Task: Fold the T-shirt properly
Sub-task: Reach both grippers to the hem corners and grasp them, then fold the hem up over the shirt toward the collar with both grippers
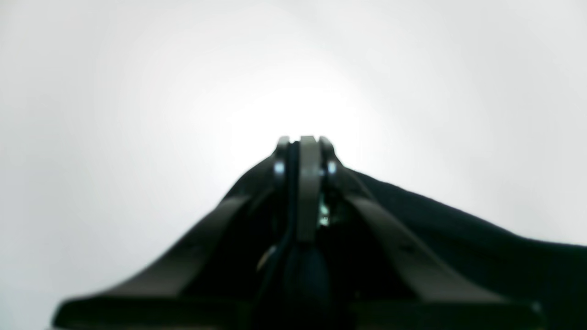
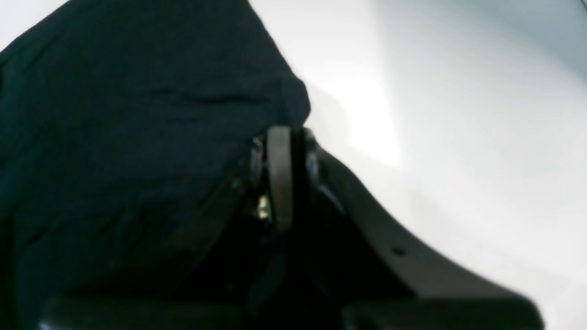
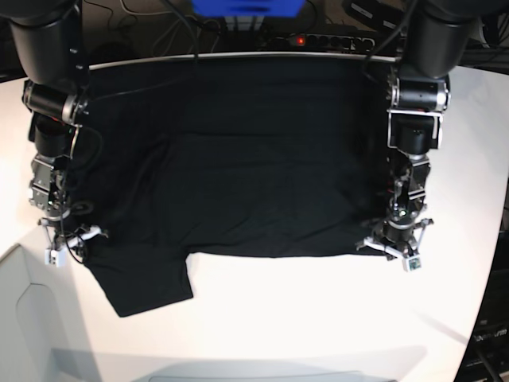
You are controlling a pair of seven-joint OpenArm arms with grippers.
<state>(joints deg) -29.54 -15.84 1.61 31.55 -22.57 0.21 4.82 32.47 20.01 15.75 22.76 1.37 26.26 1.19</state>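
The black T-shirt [image 3: 238,175] lies spread flat across the white table [image 3: 302,318], with one short sleeve [image 3: 147,282] sticking out at the near left. My left gripper [image 3: 395,245] is down at the shirt's near right corner. In the left wrist view its jaws [image 1: 302,140] are together and black cloth [image 1: 458,229] rises to the tips. At the shirt's left edge, above the sleeve, sits my right gripper [image 3: 67,237]. The right wrist view shows it [image 2: 282,130] shut, with the cloth edge [image 2: 114,114] at its tips. No print or label shows.
A black power strip [image 3: 318,40] with a red light and cables runs behind the table's far edge, beside a blue object [image 3: 246,6]. Both arms' dark columns stand at the back corners. Bare white tabletop [image 3: 318,342] lies in front of the shirt.
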